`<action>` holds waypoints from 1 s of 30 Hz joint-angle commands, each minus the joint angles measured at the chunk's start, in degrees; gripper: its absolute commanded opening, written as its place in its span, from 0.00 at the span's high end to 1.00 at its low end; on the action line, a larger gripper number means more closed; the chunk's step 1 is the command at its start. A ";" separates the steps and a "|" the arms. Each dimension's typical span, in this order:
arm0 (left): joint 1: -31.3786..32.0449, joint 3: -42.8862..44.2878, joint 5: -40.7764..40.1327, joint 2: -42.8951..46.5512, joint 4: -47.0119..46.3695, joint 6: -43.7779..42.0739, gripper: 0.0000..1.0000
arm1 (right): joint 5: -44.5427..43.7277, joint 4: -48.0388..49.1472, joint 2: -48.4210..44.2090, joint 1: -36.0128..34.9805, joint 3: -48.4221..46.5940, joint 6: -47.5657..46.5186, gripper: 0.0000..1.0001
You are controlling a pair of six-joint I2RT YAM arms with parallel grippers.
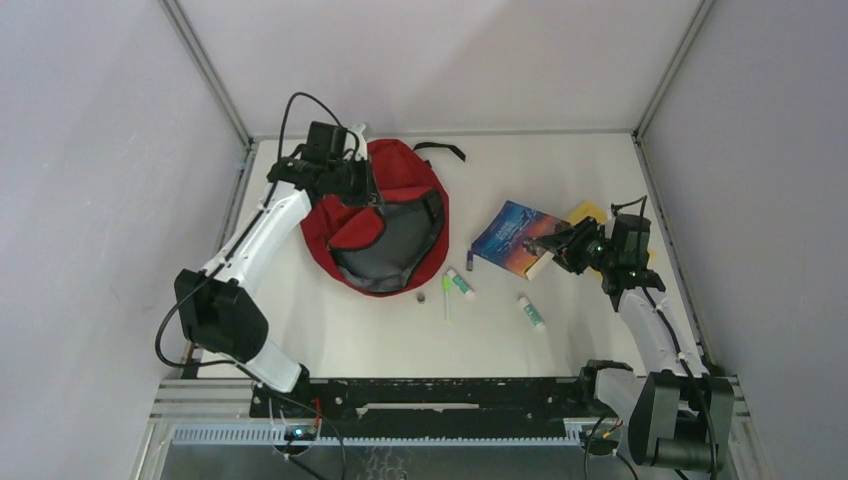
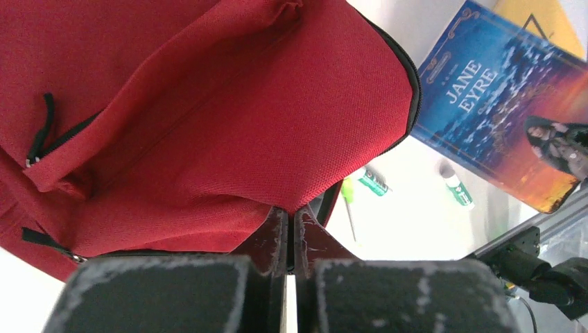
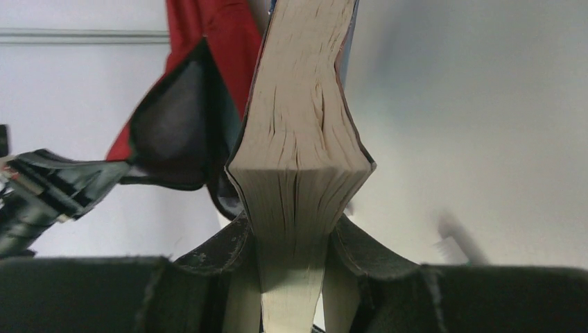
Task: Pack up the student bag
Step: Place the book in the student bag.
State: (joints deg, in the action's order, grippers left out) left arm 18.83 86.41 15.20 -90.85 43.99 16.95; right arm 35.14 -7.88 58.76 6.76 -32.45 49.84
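Observation:
The student bag [image 1: 395, 175], a red backpack, lies at the table's back left with its mouth open toward the front, grey lining [image 1: 395, 245] showing. My left gripper [image 1: 366, 192] is shut on the red fabric at the edge of the bag's top flap; in the left wrist view the jaws [image 2: 291, 214] pinch that cloth [image 2: 229, 139]. At the right, my right gripper [image 1: 562, 250] is shut on a blue "Jane Eyre" book [image 1: 512, 235], held by its near corner. The right wrist view shows the page edge [image 3: 301, 132] between the jaws [image 3: 292, 239], with the bag [image 3: 215, 41] beyond.
Two green-and-white glue sticks [image 1: 460, 283] [image 1: 531, 312], a green pen [image 1: 446, 298], a small purple item [image 1: 470, 260] and a small dark item [image 1: 421, 297] lie between or in front of bag and book. A yellow item [image 1: 586, 211] lies to the right of the book. Grey walls close three sides.

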 commanded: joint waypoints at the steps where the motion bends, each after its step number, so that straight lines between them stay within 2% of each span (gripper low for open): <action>1: -0.71 4.06 -1.06 4.36 -2.47 2.11 1.00 | -2.46 2.04 -2.71 1.54 -4.47 -4.02 1.00; 6: -1.14 3.72 -1.54 5.19 -2.85 2.21 1.00 | -6.78 -1.14 -3.50 4.29 -4.47 -8.04 1.00; 14: -1.75 3.13 -1.15 6.03 -4.50 3.35 1.00 | -7.56 -4.02 -3.99 4.73 -4.47 -10.19 1.00; 20: -2.56 5.57 -4.28 5.97 -4.27 2.40 1.00 | -8.26 -5.29 -6.59 5.44 -5.89 -9.64 1.00; 27: -6.68 8.44 -4.82 5.33 -5.17 2.84 1.00 | -0.40 0.06 -10.53 5.36 -12.33 -6.84 1.00; 30: -8.45 9.06 -5.22 4.91 -7.37 3.93 1.00 | 1.40 -0.48 -9.41 2.55 -16.02 -4.28 1.00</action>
State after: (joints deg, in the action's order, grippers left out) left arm 12.51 91.11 10.85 -87.96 42.11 19.18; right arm 28.82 -20.01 51.83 11.81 -39.83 41.25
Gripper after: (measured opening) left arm 0.014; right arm 0.364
